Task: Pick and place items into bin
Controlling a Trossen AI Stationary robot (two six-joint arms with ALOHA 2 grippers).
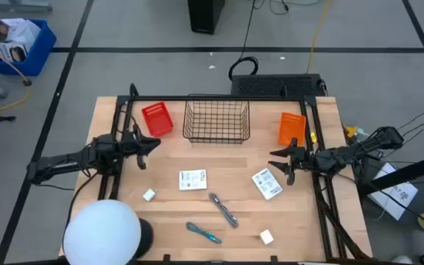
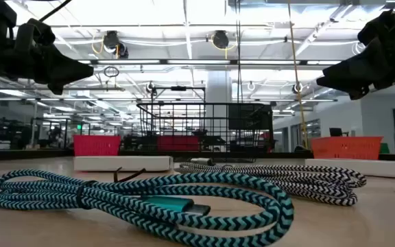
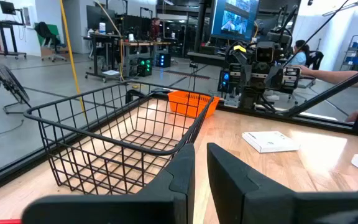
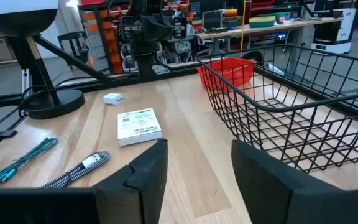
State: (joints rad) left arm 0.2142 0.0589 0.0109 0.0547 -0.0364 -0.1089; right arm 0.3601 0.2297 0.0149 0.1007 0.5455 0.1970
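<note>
Both packets (image 1: pixel 193 179) in high view; left gripper (image 3: pixel 201 180) nearly together, right gripper (image 4: pixel 194 168) apart.

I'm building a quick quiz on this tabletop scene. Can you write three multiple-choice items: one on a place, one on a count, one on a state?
1. Where does the wire basket stand?
A. at the table's far edge, between the red bin and the orange bin
B. at the near edge, beside the lamp
C. under the left gripper

2. How many flat white packets lie on the table?
A. one
B. two
C. four

3. What does the wire basket hold?
A. both cables
B. a white cube
C. nothing visible

Answers:
1 A, the high view shows it between the two bins.
2 B, one packet lies mid-table, the other near the right gripper.
3 C, both wrist views show bare wire.
</note>
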